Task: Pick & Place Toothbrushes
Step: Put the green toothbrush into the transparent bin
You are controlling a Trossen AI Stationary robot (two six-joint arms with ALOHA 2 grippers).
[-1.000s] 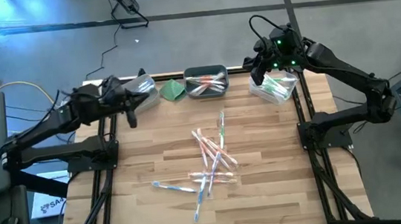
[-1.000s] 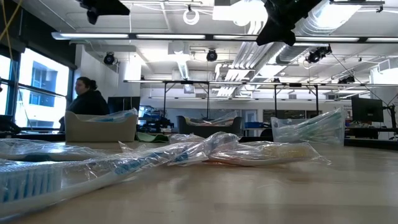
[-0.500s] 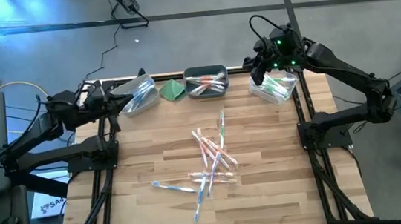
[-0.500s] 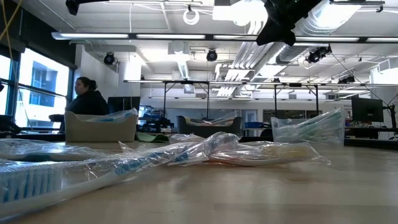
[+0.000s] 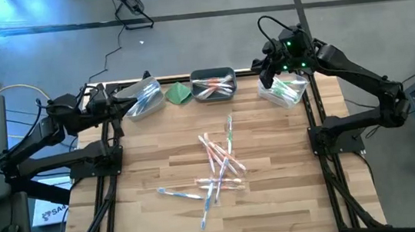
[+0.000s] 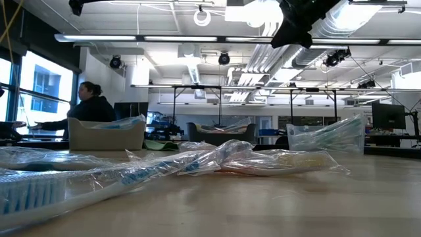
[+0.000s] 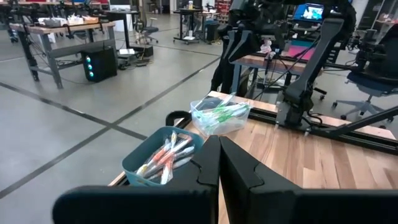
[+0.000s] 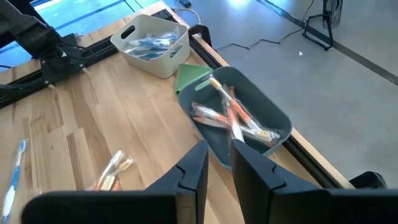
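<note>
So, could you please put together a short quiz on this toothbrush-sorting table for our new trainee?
1. True or false: the loose toothbrushes lie mid-table, outside every bin.
2. Which bin holds the orange-handled brushes? A) the white bin B) the grey-blue bin C) the clear bin
3. Fill in: the folded green cloth lies between the white bin and the ____ bin.

Key: 1 true; 2 B; 3 grey-blue.
</note>
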